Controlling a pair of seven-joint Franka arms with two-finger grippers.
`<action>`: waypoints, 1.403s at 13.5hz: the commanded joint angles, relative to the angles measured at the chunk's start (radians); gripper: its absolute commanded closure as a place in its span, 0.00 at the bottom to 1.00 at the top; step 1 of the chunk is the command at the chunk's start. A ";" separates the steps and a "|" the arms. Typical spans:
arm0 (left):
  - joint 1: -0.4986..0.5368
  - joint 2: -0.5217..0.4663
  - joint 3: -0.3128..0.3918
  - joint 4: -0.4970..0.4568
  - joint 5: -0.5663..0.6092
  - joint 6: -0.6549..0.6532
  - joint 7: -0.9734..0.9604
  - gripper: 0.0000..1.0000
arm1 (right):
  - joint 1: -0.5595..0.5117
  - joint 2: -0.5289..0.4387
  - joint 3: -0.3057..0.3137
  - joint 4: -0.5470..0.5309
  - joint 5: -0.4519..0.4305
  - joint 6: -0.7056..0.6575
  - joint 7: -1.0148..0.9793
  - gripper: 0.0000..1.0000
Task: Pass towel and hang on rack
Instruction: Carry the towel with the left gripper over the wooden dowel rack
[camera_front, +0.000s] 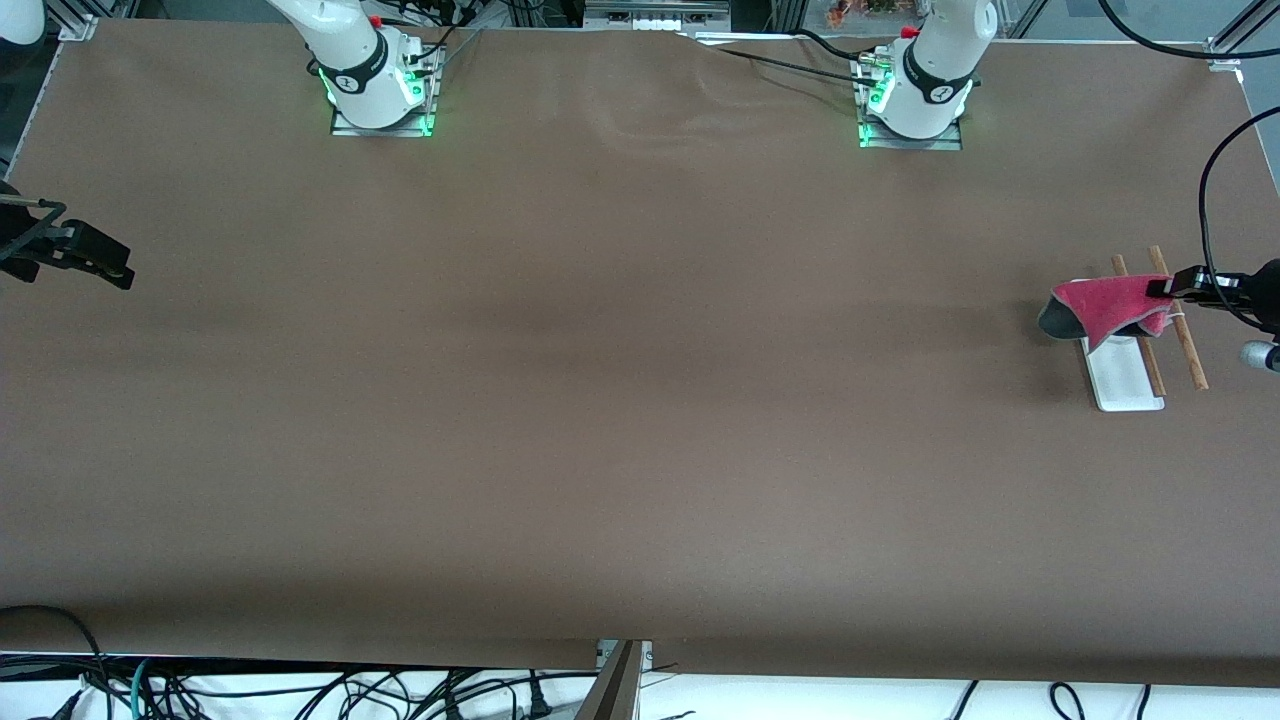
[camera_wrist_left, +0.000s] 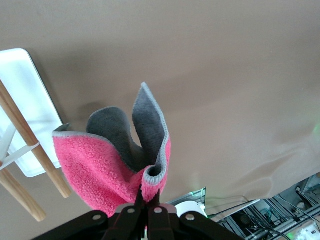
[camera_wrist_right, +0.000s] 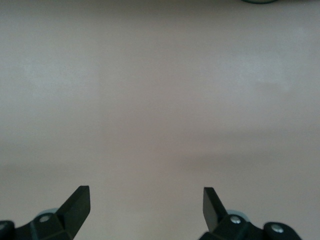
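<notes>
The towel (camera_front: 1105, 308), pink-red with a dark grey reverse and pale trim, hangs from my left gripper (camera_front: 1162, 289) over the rack (camera_front: 1130, 375) at the left arm's end of the table. The gripper is shut on one folded corner of it. In the left wrist view the towel (camera_wrist_left: 95, 170) droops from the gripper (camera_wrist_left: 148, 196), with the rack's white base (camera_wrist_left: 30, 105) and two brown rods (camera_wrist_left: 27, 135) beside it. No part of the towel lies across the rods. My right gripper (camera_front: 95, 258) waits at the right arm's end of the table, open and empty (camera_wrist_right: 146, 200).
The brown table cover (camera_front: 620, 400) is bare across the middle. A black cable (camera_front: 1210, 200) loops above the left gripper near the table's edge. The arm bases (camera_front: 378, 85) stand at the edge farthest from the front camera.
</notes>
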 joint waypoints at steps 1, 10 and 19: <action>0.006 0.045 -0.009 0.030 0.004 0.009 0.046 1.00 | -0.009 -0.054 0.037 -0.036 -0.017 -0.026 -0.015 0.00; 0.164 0.154 0.015 0.117 0.035 0.043 0.452 1.00 | -0.041 -0.059 0.045 -0.031 0.011 -0.142 -0.012 0.00; 0.239 0.193 0.095 0.160 0.105 0.100 0.672 1.00 | -0.035 -0.043 0.080 -0.013 0.012 -0.190 0.002 0.00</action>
